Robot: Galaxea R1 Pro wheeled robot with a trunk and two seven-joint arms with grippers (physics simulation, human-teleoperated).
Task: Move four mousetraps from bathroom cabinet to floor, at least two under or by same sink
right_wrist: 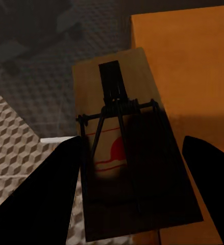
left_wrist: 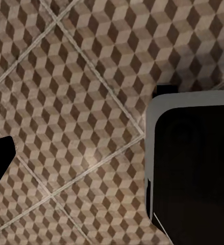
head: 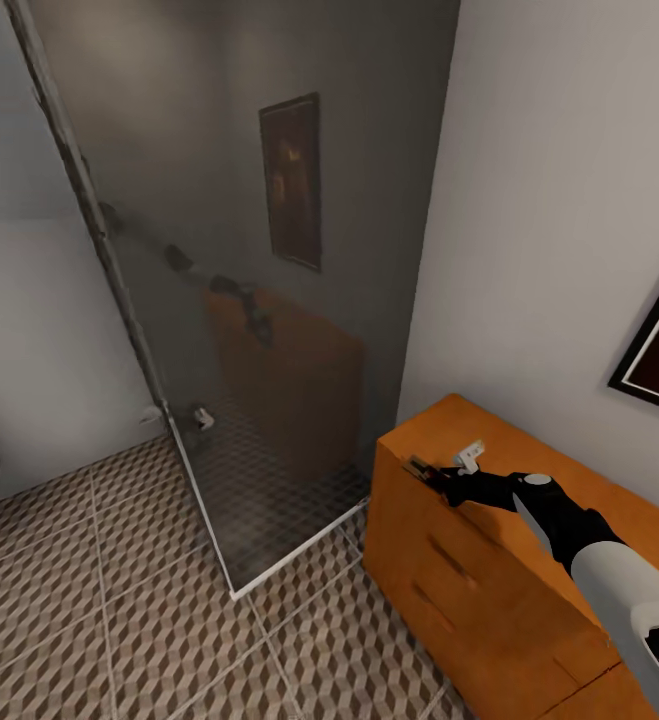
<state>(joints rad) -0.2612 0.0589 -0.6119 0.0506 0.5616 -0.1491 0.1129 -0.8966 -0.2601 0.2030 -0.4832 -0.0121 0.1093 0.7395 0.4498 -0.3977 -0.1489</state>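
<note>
Over the cabinet edge, the outstretched right end effector clamps 1 mousetrap.

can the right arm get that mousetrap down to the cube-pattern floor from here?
Probably yes. The right pincer grips the mousetrap at the cabinet top's corner, and bare bathroom floor lies open beside it, though low.

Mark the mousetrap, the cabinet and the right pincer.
mousetrap (right_wrist: 123, 153): right wrist view, middle of its wooden base.
cabinet (head: 439, 560): head view, drawer front.
right pincer (head: 439, 477): head view, between its fingertips.
</note>
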